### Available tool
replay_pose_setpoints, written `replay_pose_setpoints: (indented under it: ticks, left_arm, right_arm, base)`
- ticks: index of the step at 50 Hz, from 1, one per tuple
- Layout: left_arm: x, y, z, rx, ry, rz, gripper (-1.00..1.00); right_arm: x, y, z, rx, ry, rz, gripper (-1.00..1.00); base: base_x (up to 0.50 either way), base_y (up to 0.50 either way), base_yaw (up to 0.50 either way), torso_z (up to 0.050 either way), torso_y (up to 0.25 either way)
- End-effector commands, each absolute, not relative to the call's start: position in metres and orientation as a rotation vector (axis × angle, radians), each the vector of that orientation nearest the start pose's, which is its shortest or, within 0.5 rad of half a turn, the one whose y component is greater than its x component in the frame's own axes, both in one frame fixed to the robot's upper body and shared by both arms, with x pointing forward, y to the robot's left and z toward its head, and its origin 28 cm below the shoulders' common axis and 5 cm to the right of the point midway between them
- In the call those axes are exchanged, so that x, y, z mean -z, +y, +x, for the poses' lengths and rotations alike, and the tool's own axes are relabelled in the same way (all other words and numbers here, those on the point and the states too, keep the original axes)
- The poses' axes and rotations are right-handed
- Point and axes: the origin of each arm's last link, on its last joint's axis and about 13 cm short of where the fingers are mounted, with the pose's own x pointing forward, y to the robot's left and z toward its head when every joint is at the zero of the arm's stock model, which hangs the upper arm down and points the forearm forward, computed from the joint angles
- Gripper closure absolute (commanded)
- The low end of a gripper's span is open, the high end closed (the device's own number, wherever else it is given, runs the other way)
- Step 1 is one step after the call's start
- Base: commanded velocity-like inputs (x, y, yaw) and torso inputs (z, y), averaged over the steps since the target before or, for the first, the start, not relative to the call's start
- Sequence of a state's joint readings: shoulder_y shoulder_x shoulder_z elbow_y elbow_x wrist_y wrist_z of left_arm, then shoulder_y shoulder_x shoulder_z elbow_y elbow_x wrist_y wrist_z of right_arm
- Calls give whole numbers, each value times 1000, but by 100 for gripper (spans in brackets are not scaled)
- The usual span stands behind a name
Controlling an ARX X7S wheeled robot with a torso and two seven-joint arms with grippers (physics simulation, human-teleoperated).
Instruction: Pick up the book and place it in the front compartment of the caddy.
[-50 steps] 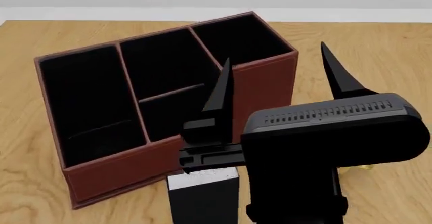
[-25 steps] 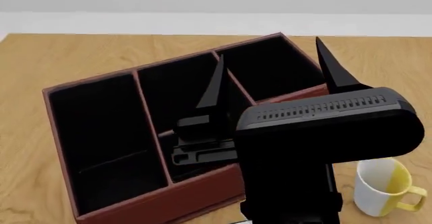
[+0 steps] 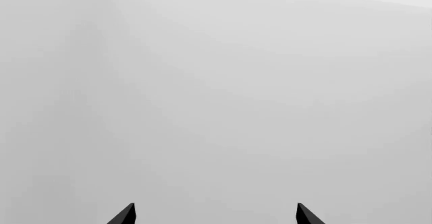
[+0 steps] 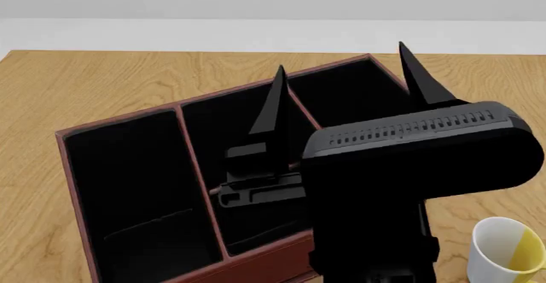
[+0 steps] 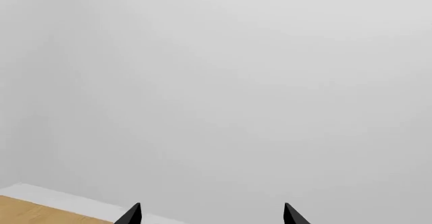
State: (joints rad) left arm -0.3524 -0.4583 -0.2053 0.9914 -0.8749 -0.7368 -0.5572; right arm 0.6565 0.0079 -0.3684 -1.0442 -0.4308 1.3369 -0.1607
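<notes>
Over the wooden table (image 4: 102,85), seen from the head camera, the caddy (image 4: 282,265) sits at a slant, a dark red-brown box with black lining and three sections. Its middle section is halved by a low cross divider, and the front compartment (image 4: 256,222) is the half nearer the robot. A big black arm housing (image 4: 418,161) hangs above the caddy's right part and hides much of it. From it the right gripper (image 4: 341,88) points up and away, its two thin black fingers (image 4: 271,107) spread wide with nothing between them. A white-and-yellow mug (image 4: 507,251) stands on the table beside the caddy's right end. I can't find the book anywhere in this view.

From the left wrist camera, only two dark fingertips (image 3: 125,215) of the left gripper (image 3: 214,215) show, set well apart against a plain pale wall (image 3: 216,82), holding nothing.

From the right wrist camera, two dark tips stand wide apart before the same pale wall, with a corner of table showing at the edge. No book here either.
</notes>
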Motion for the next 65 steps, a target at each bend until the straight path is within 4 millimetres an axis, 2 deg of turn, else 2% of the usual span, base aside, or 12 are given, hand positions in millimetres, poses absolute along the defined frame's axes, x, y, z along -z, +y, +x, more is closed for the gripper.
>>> replay_pose_setpoints:
  ticks: [1,6,7,11,22,27,28,31,35,39,46,65]
  left_arm:
    - [-232,239,176,-12,-495,-144,-100]
    - [-233,240,174,-16,-500,-147,-100]
    - [-234,240,174,-18,-501,-147,-100]
    - [-234,240,174,-22,-505,-147,-100]
    - [-235,245,171,-44,-509,-150,-100]
    - [-235,246,170,-52,-513,-151,-100]
    - [-235,246,170,-52,-513,-151,-100]
    - [-235,246,170,-52,-514,-153,-100]
    - [-235,246,171,-49,-515,-157,-100]
    - [-235,247,171,-52,-516,-160,-100]
    - [-237,249,168,-57,-526,-164,-100]
    - [-238,251,164,-65,-535,-172,-100]
  right_arm:
    - [-275,-88,204,-148,-313,-315,-100]
    - [-310,-104,207,-186,-200,-399,-100]
    - [-315,-105,212,-318,-150,-418,-100]
    - [-342,-111,236,-398,-55,-491,-100]
    - [-378,-125,285,-592,336,-697,-100]
    - [-401,-130,289,-700,487,-802,-100]
    - [-422,-166,282,-463,551,-837,-100]
    - [-491,-153,241,-225,326,-991,-100]
    - [-465,-123,246,-175,316,-1134,-100]
    - [-428,-98,236,-869,785,-1039,-100]
    - [-425,-81,252,-943,881,-1155,-100]
    - [-399,-72,271,-1024,998,-1279,-100]
  base:
    - [0,0,0,0,0]
    - [0,0,0,0,0]
    - [0,0,0,0,0]
    - [0,0,0,0,0]
    - [0,0,0,0,0]
    - [0,0,0,0,0]
    - [0,0,0,0,0]
    - [0,0,0,0,0]
    - [0,0,0,0,2]
    - [0,0,0,0,0]
    - [0,0,0,0,0]
    - [0,0,0,0,0]
